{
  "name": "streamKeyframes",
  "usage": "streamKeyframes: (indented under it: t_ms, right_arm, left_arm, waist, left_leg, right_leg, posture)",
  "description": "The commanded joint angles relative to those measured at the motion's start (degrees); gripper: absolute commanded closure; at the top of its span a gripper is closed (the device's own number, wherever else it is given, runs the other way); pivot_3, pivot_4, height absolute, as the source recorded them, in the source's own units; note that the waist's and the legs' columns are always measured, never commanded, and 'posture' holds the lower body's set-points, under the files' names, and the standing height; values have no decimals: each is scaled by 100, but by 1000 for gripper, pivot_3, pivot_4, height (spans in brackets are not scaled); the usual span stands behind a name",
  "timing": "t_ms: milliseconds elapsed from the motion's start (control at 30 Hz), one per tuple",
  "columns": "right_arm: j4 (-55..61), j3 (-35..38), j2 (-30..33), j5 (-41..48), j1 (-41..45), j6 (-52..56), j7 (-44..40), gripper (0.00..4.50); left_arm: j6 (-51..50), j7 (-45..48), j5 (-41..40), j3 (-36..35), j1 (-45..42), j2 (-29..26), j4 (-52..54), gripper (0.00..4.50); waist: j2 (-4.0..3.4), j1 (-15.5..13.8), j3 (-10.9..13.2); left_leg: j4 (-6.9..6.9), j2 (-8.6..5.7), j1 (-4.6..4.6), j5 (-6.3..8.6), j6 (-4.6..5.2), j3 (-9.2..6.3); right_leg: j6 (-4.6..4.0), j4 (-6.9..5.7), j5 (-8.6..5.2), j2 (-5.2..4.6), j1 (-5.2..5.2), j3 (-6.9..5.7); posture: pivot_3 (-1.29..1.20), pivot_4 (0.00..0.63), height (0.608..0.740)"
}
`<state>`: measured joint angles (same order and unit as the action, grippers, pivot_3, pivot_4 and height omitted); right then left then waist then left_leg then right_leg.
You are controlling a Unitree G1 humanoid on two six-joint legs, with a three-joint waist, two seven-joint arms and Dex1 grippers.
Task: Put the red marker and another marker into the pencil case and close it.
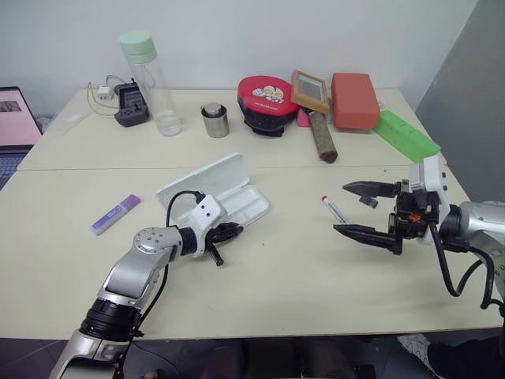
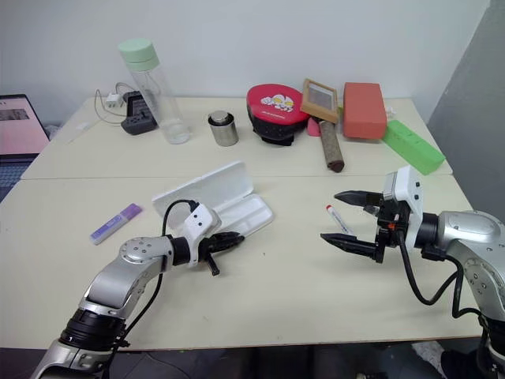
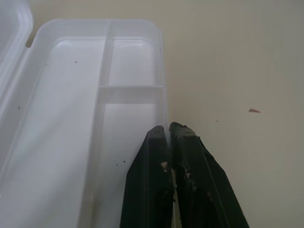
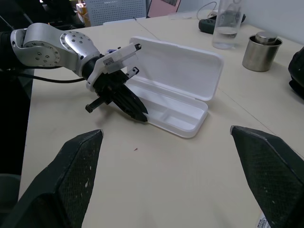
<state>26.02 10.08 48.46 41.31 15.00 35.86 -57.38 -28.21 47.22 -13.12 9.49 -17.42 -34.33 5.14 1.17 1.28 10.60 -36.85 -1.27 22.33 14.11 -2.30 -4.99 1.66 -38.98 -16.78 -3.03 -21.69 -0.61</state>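
- Pencil case (image 1: 229,201) lies open on the worktop (image 1: 300,276), lid tipped back on the far side; long axis runs diagonally, near-left to far-right. Divided tray bare inside.
- Left gripper (image 3: 169,130): fingers pressed together, pinching the case's near rim wall, one finger inside the tray and one outside.
- Red marker (image 1: 334,209) lies to the right of the case, well apart, red cap pointing away from the robot; its near end is hidden behind the right gripper (image 1: 359,209).
- Right gripper: fingers spread wide, holding nothing, raised above the worktop.
- Purple marker (image 1: 115,214) lies to the left of the case, long axis diagonal.
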Motion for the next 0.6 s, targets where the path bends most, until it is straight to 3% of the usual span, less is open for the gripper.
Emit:
streamKeyframes:
  t_ms: [33, 600]
  right_arm:
    - [194, 209, 132, 82, -67, -19, -19, 0]
    - [667, 510, 324, 245, -715, 211, 89, 0]
  left_arm:
    - [31, 431, -54, 342, 165, -60, 442, 4474]
    - [450, 1667, 125, 1205, -77, -294, 679, 4474]
  waist:
    - [0, -1, 0]
    - [0, -33, 0]
  left_leg:
    - [0, -1, 1, 0, 0, 0]
    - [0, -2, 2, 2, 4, 5]
  right_leg:
    - [0, 0, 0, -1, 0, 1]
    - [1, 3, -1, -1, 0, -2]
  posture:
    - [0, 150, 740]
    - [0, 150, 740]
